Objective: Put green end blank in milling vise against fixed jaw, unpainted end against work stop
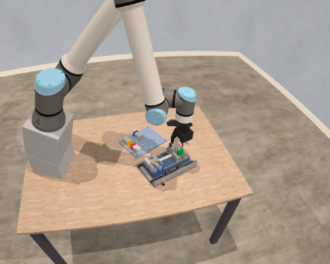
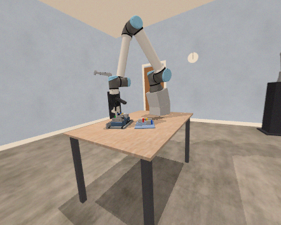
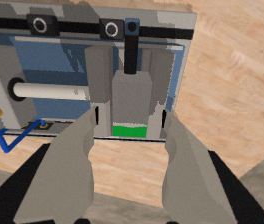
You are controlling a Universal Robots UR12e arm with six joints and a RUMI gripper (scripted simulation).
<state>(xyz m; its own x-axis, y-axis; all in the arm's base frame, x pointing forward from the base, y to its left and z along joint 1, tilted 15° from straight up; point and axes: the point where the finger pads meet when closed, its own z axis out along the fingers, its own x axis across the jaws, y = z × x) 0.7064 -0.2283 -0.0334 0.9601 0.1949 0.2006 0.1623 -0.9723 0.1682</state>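
The grey blank with the green end [image 3: 129, 102] lies in the milling vise [image 1: 168, 164] between the two grey jaw blocks. Its green end [image 3: 129, 131] points toward the wrist camera, and its unpainted end lies at the dark work stop rod [image 3: 130, 50]. My gripper [image 3: 130, 109] hangs just above the blank and is open. Its two fingers stand either side of the green end with a gap on each side, touching nothing. In the top view the gripper [image 1: 177, 143] is over the vise's right end, beside the green end [image 1: 180, 151].
A blue plate [image 1: 142, 141] behind the vise holds other blanks with yellow [image 1: 128, 142], red [image 1: 134, 146] and blue [image 1: 135, 132] ends. Blue hoses [image 3: 3, 140] and a white rod [image 3: 50, 91] are on the vise's left side. The table edge is near the vise's right.
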